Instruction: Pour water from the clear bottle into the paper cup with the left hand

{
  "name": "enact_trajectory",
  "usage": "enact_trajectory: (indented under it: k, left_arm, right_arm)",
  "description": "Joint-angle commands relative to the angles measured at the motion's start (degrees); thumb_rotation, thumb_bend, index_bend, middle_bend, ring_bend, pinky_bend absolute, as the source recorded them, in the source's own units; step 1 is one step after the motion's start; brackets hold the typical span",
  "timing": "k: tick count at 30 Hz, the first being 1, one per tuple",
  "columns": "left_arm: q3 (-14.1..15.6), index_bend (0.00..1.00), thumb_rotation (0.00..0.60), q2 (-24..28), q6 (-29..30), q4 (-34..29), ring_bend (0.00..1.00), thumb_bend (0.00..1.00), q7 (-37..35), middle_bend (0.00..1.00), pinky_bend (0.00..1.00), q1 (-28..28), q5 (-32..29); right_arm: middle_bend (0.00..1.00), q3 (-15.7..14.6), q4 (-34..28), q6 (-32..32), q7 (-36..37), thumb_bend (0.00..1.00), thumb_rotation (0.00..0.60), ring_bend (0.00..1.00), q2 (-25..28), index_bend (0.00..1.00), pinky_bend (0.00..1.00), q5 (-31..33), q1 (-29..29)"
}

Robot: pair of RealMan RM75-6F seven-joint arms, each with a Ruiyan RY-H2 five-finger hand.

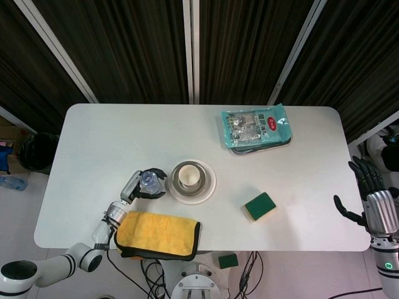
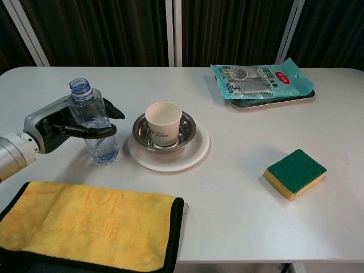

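Observation:
The clear bottle stands upright and uncapped on the table, partly filled with water, just left of the paper cup. My left hand wraps around the bottle's middle, thumb across the front and fingers behind it. In the head view the bottle shows inside the left hand, beside the cup. The cup sits upright in a metal bowl on a white plate. My right hand hangs off the table's right edge with fingers spread, holding nothing.
A yellow towel lies at the front left, close under my left forearm. A green-and-yellow sponge sits front right. A teal packet rests on a dark tray at the back right.

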Motion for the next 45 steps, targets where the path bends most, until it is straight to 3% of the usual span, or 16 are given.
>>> enact_trajectory:
  k: [1,17,27,37,45]
  left_arm:
    - [0.2,0.55,0.600,0.4,-0.1,-0.3,0.25,0.23,-0.5,0.39,0.30,-0.1,0.2]
    - [-0.3,0.66,0.600,1.6,0.9,-1.5,0.31,0.42,-0.8,0.45,0.37,0.3,-0.3]
    - [-1.5,0.67,0.600,4.6,3.3,-4.4,0.45,0.47,2.9,0.60,0.52,1.6,-1.4]
    - [-2.4,0.69,0.600,8.1,4.4,-9.7,0.52,0.48,16.0,0.67,0.57,2.3,-2.7]
    - [-2.8,0.70,0.600,9.1,3.6,-13.6,0.52,0.48,35.6,0.67,0.57,0.9,-3.6]
  right_arm:
    - [0.00,0.0,0.1,-0.2,-0.2,0.33,0.600,0.00,0.0,0.00,0.00,0.0,0.0]
    - [0.00,-0.1,0.0,-0.7,-1.0,0.33,0.600,0.00,0.0,0.00,0.00,0.1,0.1]
    - [0.00,-0.1,-0.1,-0.7,-1.1,0.33,0.600,0.00,0.1,0.00,0.00,0.3,0.1]
    - [0.00,0.2,-0.5,-0.2,-1.2,0.33,0.600,0.00,0.4,0.00,0.00,-0.1,0.2]
    - [0.00,0.2,-0.7,0.2,-1.0,0.33,0.600,0.00,0.6,0.00,0.00,-0.1,0.0]
